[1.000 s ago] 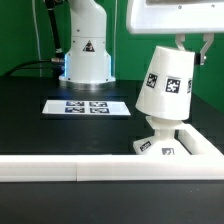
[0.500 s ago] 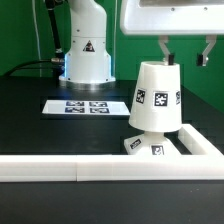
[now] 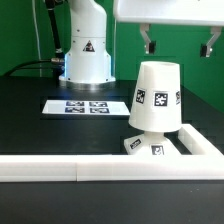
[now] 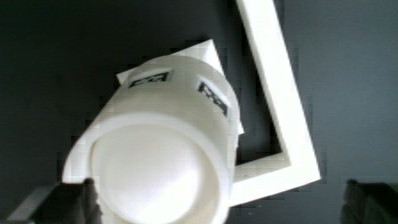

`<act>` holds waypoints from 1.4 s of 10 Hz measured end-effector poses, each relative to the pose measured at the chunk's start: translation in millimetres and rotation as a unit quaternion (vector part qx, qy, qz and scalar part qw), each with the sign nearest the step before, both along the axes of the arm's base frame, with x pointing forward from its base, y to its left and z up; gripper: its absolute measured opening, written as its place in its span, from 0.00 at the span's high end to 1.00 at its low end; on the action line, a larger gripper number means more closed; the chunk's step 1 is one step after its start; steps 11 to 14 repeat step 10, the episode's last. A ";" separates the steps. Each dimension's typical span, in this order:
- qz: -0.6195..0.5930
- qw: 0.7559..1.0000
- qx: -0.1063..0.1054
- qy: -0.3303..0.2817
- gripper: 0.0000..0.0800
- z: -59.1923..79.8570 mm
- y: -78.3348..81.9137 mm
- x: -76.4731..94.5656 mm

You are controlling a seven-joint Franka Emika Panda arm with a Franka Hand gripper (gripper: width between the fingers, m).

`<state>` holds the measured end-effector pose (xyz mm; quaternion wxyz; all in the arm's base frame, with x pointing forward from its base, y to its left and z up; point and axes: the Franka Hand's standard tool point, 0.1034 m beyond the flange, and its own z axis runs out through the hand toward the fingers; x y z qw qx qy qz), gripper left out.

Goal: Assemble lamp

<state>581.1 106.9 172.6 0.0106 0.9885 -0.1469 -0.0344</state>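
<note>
Above shade (image 3: 156, 96), gripper (image 3: 179, 42) spread wide, clear; shade upright on base (image 3: 148, 147).

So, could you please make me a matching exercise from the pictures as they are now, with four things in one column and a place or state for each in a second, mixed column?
Things:
1. shade
2. base
3. gripper
4. marker board

Places or states:
a. open, above the shade, touching nothing
b. flat on the black table, in front of the arm's pedestal
c. upright, narrow end up, on top of the base
d. under the shade, in the corner of the white rails

Pairs: 1-c, 2-d, 3-a, 4-b
</note>
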 end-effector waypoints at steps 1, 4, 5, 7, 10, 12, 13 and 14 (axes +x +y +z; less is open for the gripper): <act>0.016 1.000 -0.013 -0.001 0.14 -0.4 6.7 0.1; 0.025 1.000 -0.018 -0.001 0.13 -4.2 16.7 -4.6; 0.025 1.000 -0.018 -0.001 0.13 -4.3 16.7 -4.6; 0.025 1.000 -0.018 -0.001 0.13 -4.4 16.6 -4.7; 0.025 1.000 -0.018 -0.001 0.13 -4.4 16.6 -4.7; 0.025 1.000 -0.018 -0.001 0.13 -4.4 16.6 -4.7; 0.025 1.000 -0.018 -0.001 0.13 -4.4 16.6 -4.7; 0.025 1.000 -0.018 -0.001 0.13 -4.4 16.6 -4.7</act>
